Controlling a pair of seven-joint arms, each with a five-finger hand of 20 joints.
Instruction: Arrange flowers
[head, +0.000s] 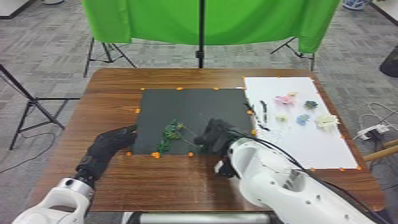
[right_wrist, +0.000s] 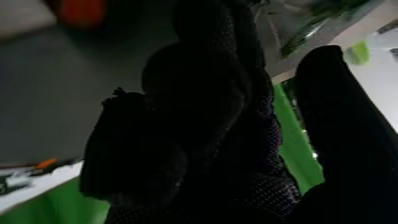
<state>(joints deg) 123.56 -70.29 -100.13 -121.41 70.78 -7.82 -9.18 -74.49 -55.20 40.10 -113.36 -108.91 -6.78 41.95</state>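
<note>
Moving over the near right part of the dark mat (head: 187, 100), the robot's right hand (head: 213, 136) is close to a bunch of green stems (head: 167, 136). This hand is narrow, but it is too dark to tell if it has hold of a stem. The green stems lie on the near half of the mat, between the two hands, with little leafy bits along them. The robot's left hand (head: 118, 137) is at the left side of the mat, and it is hard to tell if it is wide or narrow. Off to the right, a white sheet (head: 311, 150) lies on the brown table (head: 115, 185). Loose flowers are spread out on it. A pink flower (head: 284, 100) is near a dark blue one (head: 311, 104). Nearer the robot are a pale yellow flower (head: 282, 118), a light blue flower (head: 303, 119) and a big cream flower (head: 327, 121), side by side in a row. Thin dark pieces (head: 264, 112) lie near the left edge of the white sheet. Small orange bits (head: 179, 88) dot the edges of the mat. Past the far side of the table hangs a bright green cloth (head: 160, 22).
</note>
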